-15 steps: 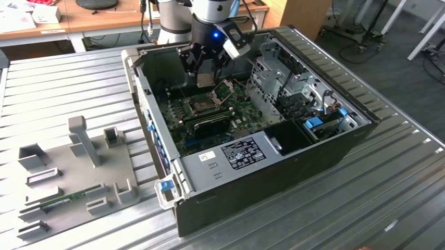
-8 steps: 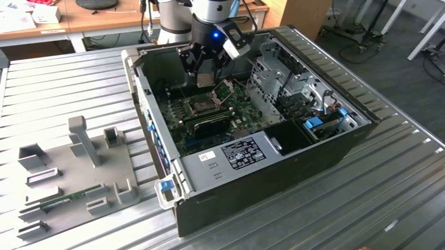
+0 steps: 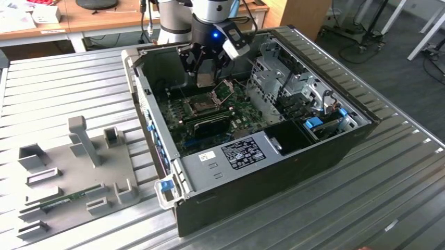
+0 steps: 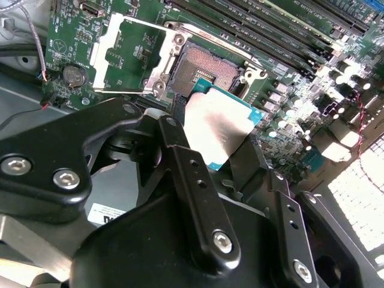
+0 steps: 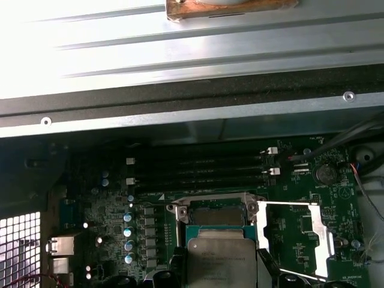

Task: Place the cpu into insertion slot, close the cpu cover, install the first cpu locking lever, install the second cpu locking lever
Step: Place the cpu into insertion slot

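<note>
The gripper (image 4: 213, 150) is clenching the cpu (image 4: 219, 120) over the open insertion slot (image 4: 204, 69), risking bent socket pins if it lands skewed.

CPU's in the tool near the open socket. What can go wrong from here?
1. The cpu in the tool looks tilted and offset from the insertion slot; lowered skewed, it might damage its contacts.
2. The cpu cover lies open right beside the slot; a tool finger may catch its frame.
</note>
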Robot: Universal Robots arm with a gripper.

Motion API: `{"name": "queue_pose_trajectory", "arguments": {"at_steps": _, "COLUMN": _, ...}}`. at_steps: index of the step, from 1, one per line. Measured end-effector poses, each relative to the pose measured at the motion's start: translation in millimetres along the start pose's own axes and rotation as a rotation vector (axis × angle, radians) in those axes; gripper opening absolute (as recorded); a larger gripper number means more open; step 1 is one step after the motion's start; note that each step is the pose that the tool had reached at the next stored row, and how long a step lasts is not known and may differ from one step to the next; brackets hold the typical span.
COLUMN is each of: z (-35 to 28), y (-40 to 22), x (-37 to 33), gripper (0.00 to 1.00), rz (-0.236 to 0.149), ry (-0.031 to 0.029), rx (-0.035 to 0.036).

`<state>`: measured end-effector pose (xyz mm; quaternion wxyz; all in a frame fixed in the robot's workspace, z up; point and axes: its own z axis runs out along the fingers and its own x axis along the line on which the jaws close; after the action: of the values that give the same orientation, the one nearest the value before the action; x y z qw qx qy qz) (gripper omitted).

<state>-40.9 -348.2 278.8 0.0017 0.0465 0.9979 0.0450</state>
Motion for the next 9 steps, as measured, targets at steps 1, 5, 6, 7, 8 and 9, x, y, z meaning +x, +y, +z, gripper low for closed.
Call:
{"name": "queue_pose_trajectory", "arguments": {"at_steps": 1, "z": 0.0, "y": 0.0, "x": 0.0, "gripper": 0.54, "rz": 0.001, "ry": -0.0001, "rx": 0.0}}
{"name": "queue_pose_trajectory", "arguments": {"at_steps": 5, "z": 0.0, "y": 0.0, "x": 0.0, "gripper": 0.54, "rz": 0.002, "ry": -0.0002, "rx": 0.0}}
{"name": "queue_pose_trajectory", "arguments": {"at_steps": 6, "z": 0.0, "y": 0.0, "x": 0.0, "gripper": 0.54, "rz": 0.005, "ry": -0.0005, "rx": 0.0}}
{"name": "queue_pose_trajectory", "arguments": {"at_steps": 7, "z": 0.0, "y": 0.0, "x": 0.0, "gripper": 0.54, "rz": 0.013, "ry": -0.0012, "rx": 0.0}}
{"name": "queue_pose_trajectory", "arguments": {"at_steps": 8, "z": 0.1, "y": 0.0, "x": 0.0, "gripper": 0.54, "rz": 0.022, "ry": -0.0021, "rx": 0.0}}
{"name": "queue_pose_trajectory", "arguments": {"at_steps": 9, "z": 0.1, "y": 0.0, "x": 0.0, "gripper": 0.54, "rz": 0.029, "ry": -0.0025, "rx": 0.0}}
